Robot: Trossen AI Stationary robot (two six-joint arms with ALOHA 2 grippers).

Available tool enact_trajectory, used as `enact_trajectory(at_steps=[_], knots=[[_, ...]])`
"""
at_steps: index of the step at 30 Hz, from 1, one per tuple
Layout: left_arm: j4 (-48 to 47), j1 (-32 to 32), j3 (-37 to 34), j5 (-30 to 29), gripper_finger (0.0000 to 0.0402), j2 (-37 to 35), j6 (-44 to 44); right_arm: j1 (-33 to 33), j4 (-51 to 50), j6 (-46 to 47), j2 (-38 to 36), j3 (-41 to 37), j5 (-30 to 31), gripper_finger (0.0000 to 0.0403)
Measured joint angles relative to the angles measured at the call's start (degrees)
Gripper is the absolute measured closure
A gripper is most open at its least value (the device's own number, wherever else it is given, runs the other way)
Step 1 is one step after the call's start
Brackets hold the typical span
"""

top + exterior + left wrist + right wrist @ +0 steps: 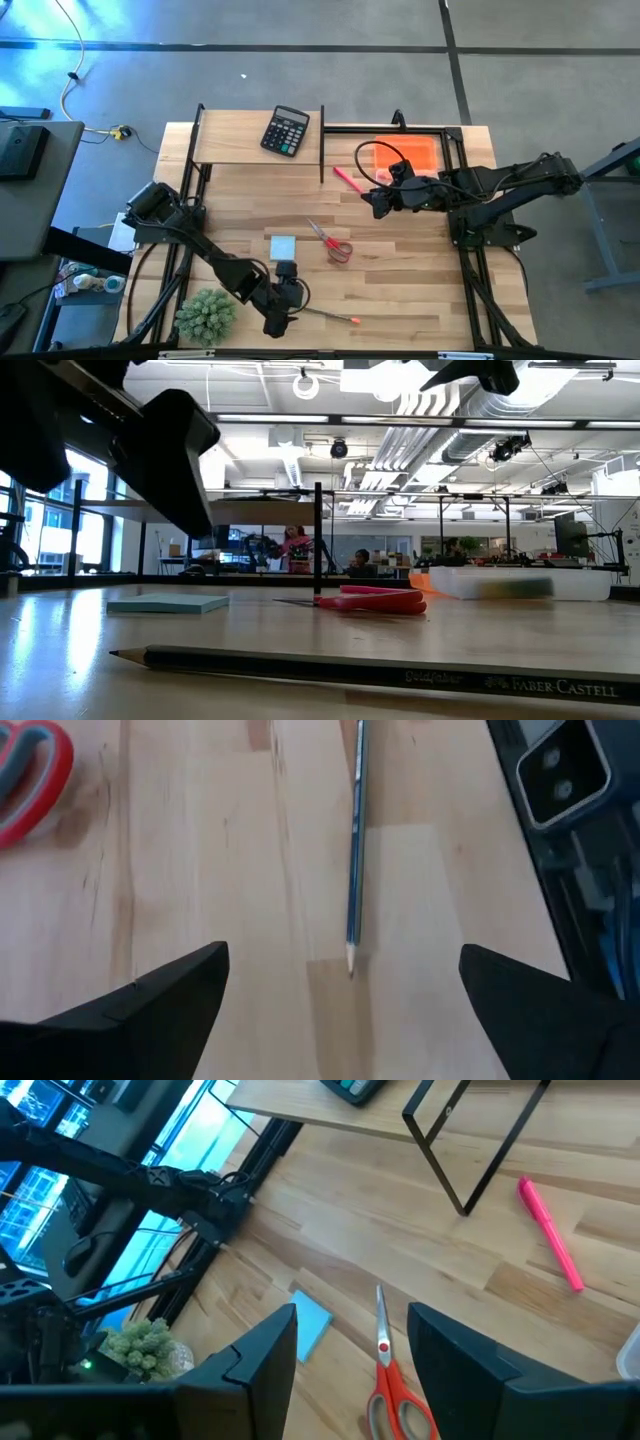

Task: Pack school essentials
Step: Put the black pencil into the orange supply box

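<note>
Hovering low over the near edge of the counter [400, 280], the left gripper [340, 995] holds its jaws wide and empty, with the tip of a blue pencil [354, 860] lying on the wood between them, not yet touched. The right gripper [350, 1350] hangs above the middle of the counter, near the clear bin with the orange base [408, 155], its jaws open a moderate way and holding nothing. The remaining essentials are spread on the wood: the red-handled scissors [330, 241] near the centre, the pale blue note pad [283, 246] just beside them, and the pink marker [347, 179] near the bin. The black calculator [286, 131] sits on the raised shelf and the spiky green plant [206, 315] stands at the near left corner. The likely risk is that the pencil, thin and flat on the wood, rolls or skids away if the jaws close off-centre or too high; coming down too far could jam the fingertips into the counter. The pencil also lies close to the counter's edge and could be pushed off. The pencil reads "FABER-CASTELL", with a fainter word before it that looks like "Goldfaber".
</note>
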Motion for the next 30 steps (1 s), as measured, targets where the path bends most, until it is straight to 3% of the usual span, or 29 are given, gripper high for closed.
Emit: enact_trajectory(at_steps=[10,30], knots=[[1.92,0.01,-0.02,0.04,0.0080,3.49,0.06,0.00,-1.04,0.00,0.00,-0.02,0.98,0.0222],[4.65,-0.08,0.13,0.47,0.0137,8.51,1.09,0.00,-2.20,0.16,-0.04,-0.04,0.96,0.0222]])
